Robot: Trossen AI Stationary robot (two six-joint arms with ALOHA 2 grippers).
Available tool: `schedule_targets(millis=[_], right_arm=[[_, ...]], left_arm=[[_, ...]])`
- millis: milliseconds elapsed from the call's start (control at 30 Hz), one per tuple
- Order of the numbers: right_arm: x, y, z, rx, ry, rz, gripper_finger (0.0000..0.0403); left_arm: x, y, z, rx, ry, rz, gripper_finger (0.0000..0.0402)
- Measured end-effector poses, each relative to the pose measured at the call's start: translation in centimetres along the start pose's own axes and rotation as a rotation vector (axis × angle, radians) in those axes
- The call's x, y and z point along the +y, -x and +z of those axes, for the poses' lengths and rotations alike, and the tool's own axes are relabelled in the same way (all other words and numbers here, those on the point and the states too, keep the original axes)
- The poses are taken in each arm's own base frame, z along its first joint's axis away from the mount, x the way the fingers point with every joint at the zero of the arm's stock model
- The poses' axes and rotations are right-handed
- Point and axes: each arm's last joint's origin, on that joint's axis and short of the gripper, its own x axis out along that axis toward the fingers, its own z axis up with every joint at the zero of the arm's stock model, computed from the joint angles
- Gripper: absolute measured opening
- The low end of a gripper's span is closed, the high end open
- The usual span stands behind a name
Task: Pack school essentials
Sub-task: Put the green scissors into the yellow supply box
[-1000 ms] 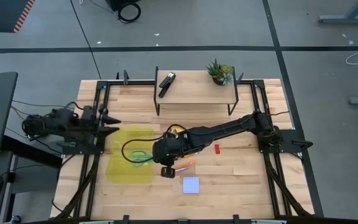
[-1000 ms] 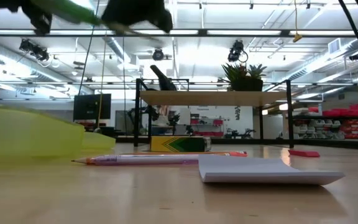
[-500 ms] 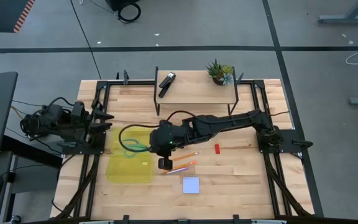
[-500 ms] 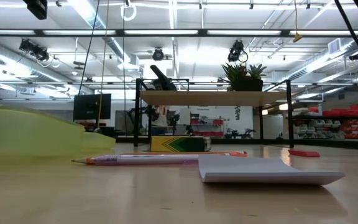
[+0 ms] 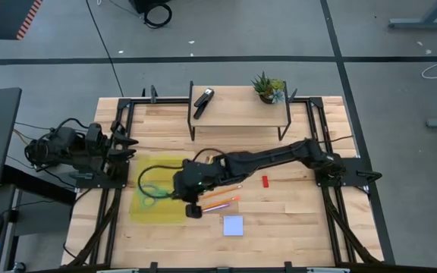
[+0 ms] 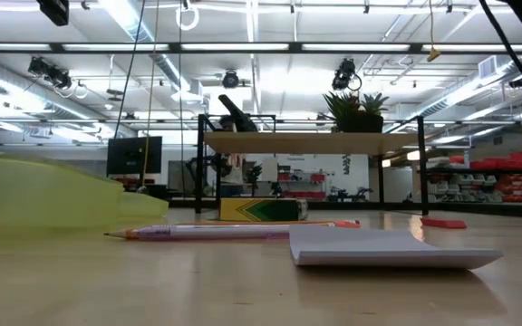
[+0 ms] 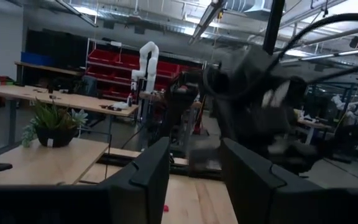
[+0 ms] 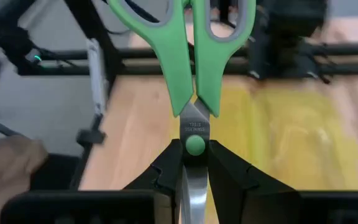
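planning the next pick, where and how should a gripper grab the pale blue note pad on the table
Judging from the views, grip the pale blue note pad across two opposite side edges, coming straight down from above. It lies flat, thin and square, so only its edges offer purchase. It sits apart from the orange pencils, leaving room for open fingers on every side. The right gripper is occupied with the green-handled scissors.

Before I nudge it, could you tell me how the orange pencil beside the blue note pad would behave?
The orange pencil looks slim and rounded, so it would probably roll if pushed sideways. Lying flat on the table, it is likely awkward to pinch.
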Motion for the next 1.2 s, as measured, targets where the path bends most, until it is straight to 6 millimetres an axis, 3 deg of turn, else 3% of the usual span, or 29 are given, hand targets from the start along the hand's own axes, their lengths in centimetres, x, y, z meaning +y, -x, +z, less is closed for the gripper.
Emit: schedule_targets(millis=[300, 667, 900, 1200], right_arm=[[-0.1, -4.8, -1.1, -0.107, 0.026, 0.101, 0.0071], [-2.0, -11.2, -4.9, -0.122, 0.042, 0.090, 0.0071], [-4.2, -15.1, -8.6, -0.050, 0.005, 0.060, 0.0071], [-5.1, -15.2, -10.6, 0.130, 0.003, -0.029, 0.0071]], left_arm=[[0.1, 0.4, 0.1, -0.021, 0.005, -0.004, 0.0153], [0.1, 0.5, 0.1, -0.018, 0.011, -0.003, 0.0153], [0.1, 0.5, 0.1, -0.018, 0.012, -0.003, 0.0145], [0.1, 0.5, 0.0, -0.002, 0.027, 0.000, 0.0151]])
